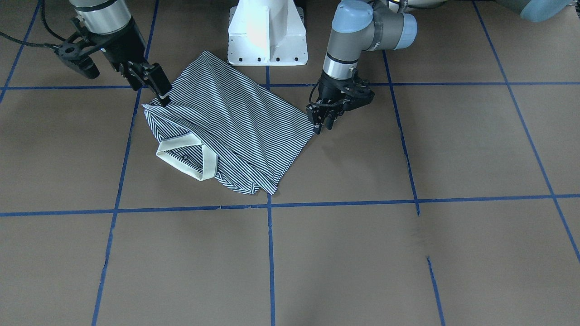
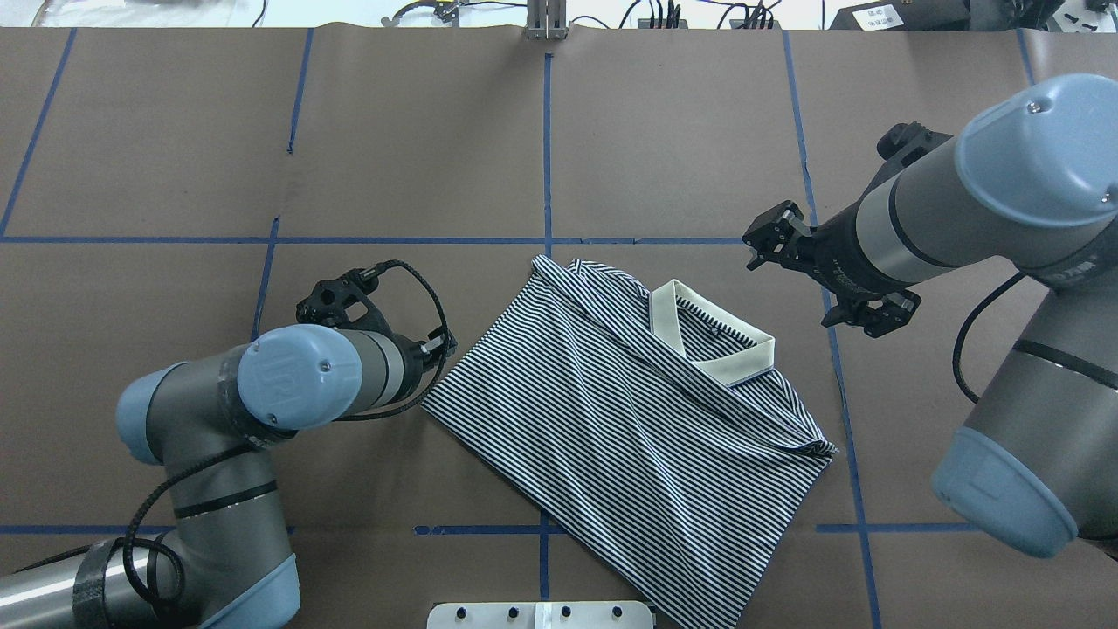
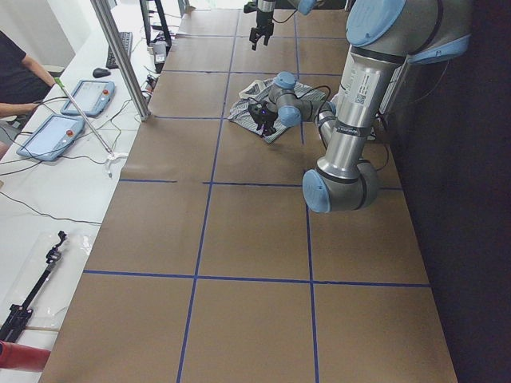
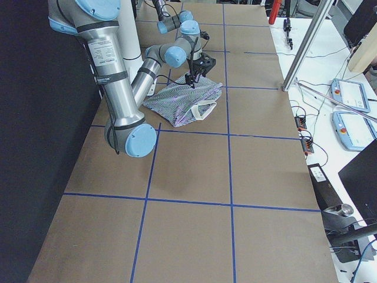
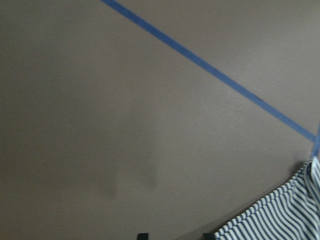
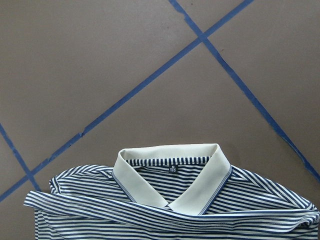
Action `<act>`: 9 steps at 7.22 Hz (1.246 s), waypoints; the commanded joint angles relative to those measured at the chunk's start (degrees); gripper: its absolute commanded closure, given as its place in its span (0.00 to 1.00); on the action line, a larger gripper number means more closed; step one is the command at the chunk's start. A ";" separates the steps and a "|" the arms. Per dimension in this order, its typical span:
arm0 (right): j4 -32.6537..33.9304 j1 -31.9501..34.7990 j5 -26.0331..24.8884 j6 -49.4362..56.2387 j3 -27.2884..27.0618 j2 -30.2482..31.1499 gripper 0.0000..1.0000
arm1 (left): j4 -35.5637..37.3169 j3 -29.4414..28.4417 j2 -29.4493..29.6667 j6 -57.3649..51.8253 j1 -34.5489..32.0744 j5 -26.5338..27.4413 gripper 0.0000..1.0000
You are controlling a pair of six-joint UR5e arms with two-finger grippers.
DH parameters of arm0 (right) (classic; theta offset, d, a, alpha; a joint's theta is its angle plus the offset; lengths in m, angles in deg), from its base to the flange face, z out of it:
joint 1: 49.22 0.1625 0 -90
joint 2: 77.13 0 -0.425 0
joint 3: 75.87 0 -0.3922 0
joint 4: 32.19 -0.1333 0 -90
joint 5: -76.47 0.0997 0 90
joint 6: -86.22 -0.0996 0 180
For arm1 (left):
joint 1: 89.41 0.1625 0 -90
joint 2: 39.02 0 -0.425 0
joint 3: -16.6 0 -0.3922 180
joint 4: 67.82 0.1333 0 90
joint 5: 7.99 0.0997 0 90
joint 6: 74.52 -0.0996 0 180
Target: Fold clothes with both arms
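In the front-facing view, the polo shirt (image 1: 240, 122) lies flat on the table (image 1: 408, 253), slanted over a crossing of blue tape lines (image 1: 344, 203). Its sleeves are turned in, so it is a wide rectangle with the cream collar (image 1: 188, 158) midway along one long side. I judge the side folds done and the fold across the length done too.

My left end effector (image 1: 324, 121) hangs just beside a folded corner, fingers a little apart, holding nothing. My right end effector (image 1: 154, 88) is over the edge at the collar side, fingers spread, and seems to grip nothing.

From overhead, slanted wrinkles cross the cloth, and the white pedestal base (image 2: 541, 614) is near one corner.

The left wrist view shows bare table and one striped corner. The right wrist view looks down on the collar.

From the left side, control tablets (image 3: 86, 96) and a person (image 3: 20, 80) are well apart; nothing blocks me.
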 commanded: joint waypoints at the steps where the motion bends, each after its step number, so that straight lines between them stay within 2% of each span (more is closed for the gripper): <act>1: -0.26 0.71 0.04 0.14 0.42 -0.03 0.00 | 0.97 -0.60 -0.13 0.51 2.65 2.44 0.50; 5: -0.17 0.80 0.57 0.14 0.77 -0.03 0.00 | 1.68 -3.06 0.75 0.69 3.71 2.71 0.52; 6: -0.17 0.80 0.66 0.14 0.69 -0.03 0.00 | 1.76 -2.89 0.75 0.77 3.54 2.71 0.72; 7: -0.17 0.80 0.66 0.14 0.77 -0.03 0.00 | 1.77 -2.10 0.75 0.69 3.27 2.71 1.00; 9: -0.17 0.80 0.66 0.14 0.95 0.05 0.00 | 1.77 -2.01 0.75 0.60 2.92 2.71 1.00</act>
